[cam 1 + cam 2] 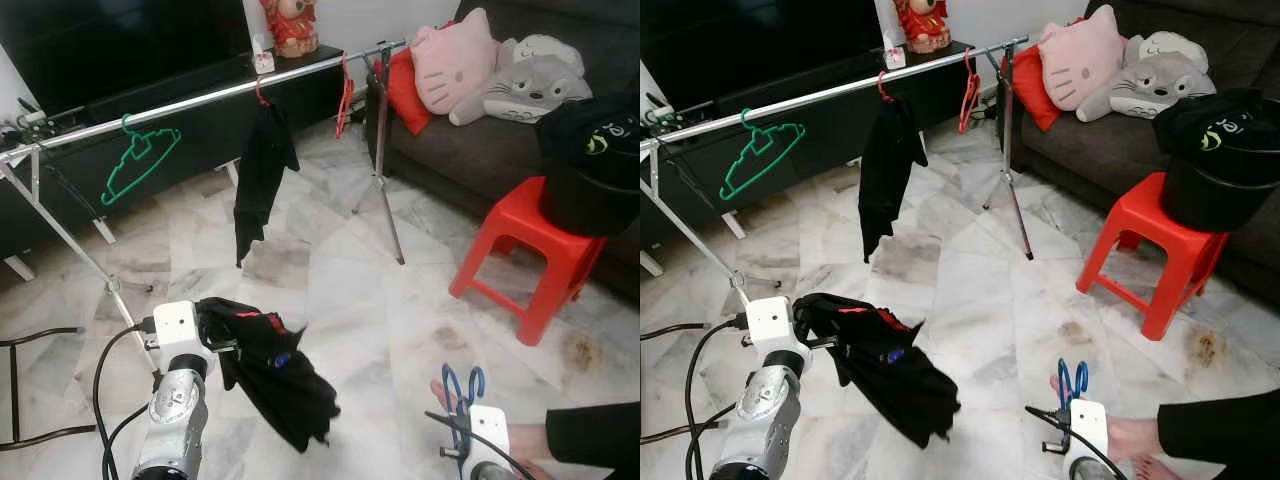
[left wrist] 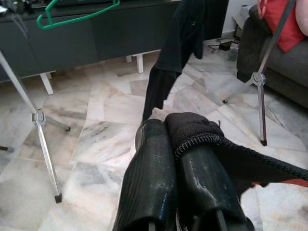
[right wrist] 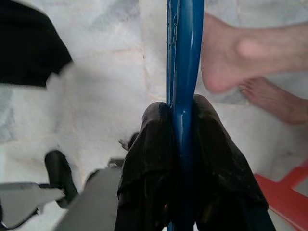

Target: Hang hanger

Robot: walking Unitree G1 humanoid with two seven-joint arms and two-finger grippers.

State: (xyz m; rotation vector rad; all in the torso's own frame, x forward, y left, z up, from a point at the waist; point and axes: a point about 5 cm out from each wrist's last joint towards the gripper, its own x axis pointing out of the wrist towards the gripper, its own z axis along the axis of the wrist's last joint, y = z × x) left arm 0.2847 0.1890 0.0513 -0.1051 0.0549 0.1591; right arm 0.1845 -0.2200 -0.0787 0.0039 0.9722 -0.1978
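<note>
Your left gripper [image 2: 166, 125] is clamped on a black garment [image 1: 270, 370] that droops low in front of you. Your right gripper [image 3: 182, 108] pinches a blue hanger [image 1: 462, 385], held low at your right beside a person's foot [image 1: 515, 440]. Ahead of you: metal rail [image 1: 200, 100] carrying a green hanger [image 1: 140, 160], a hung black garment [image 1: 262, 170] and a red hanger [image 1: 345, 95]. To the right: red stool [image 1: 530, 250] bearing a black bucket [image 1: 590, 190].

Bright even indoor light, soft shadows, close wrist views blurred

Shiny metal rail [image 1: 200, 101], glossy marble floor [image 1: 340, 290], seemingly plastic stool [image 1: 525, 255].
</note>
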